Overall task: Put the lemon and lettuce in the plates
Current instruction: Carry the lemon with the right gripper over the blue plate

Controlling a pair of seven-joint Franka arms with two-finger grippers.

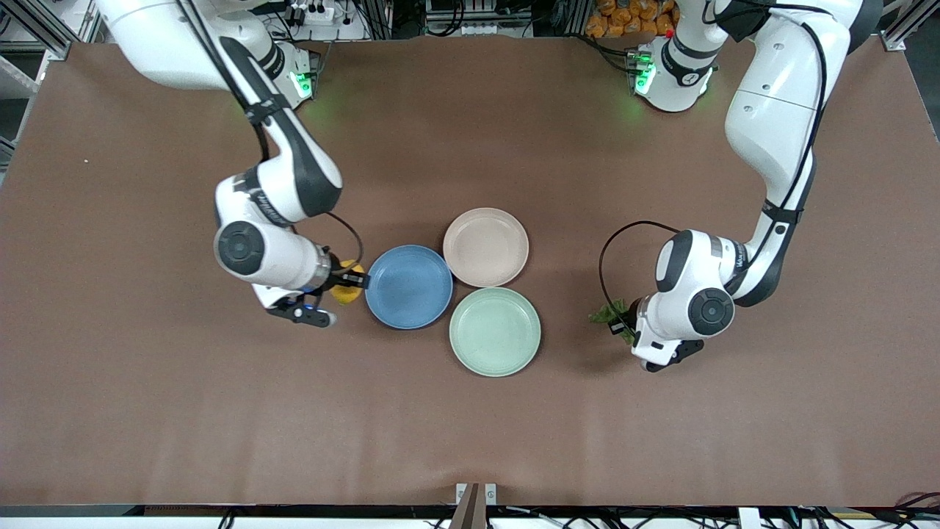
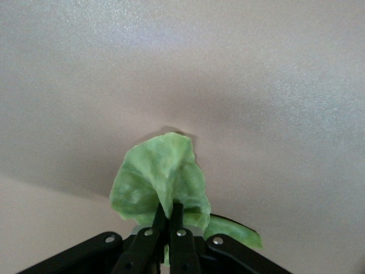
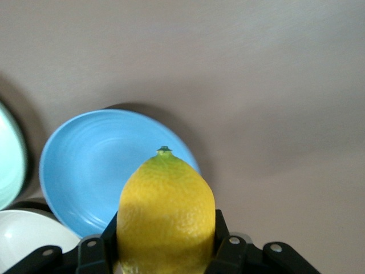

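Observation:
My right gripper (image 1: 350, 283) is shut on the yellow lemon (image 1: 345, 289), held just beside the blue plate (image 1: 409, 286), toward the right arm's end of the table. In the right wrist view the lemon (image 3: 166, 214) fills the jaws, with the blue plate (image 3: 91, 171) past it. My left gripper (image 1: 620, 321) is shut on the green lettuce leaf (image 1: 609, 313), toward the left arm's end of the table, apart from the plates. In the left wrist view the lettuce (image 2: 162, 180) hangs pinched between the fingertips. The beige-pink plate (image 1: 485, 246) is empty.
A pale mint-green plate (image 1: 495, 331) lies nearer the front camera, touching the beige-pink plate. It also shows in the right wrist view (image 3: 8, 157). The brown table (image 1: 470, 426) spreads wide around the three plates.

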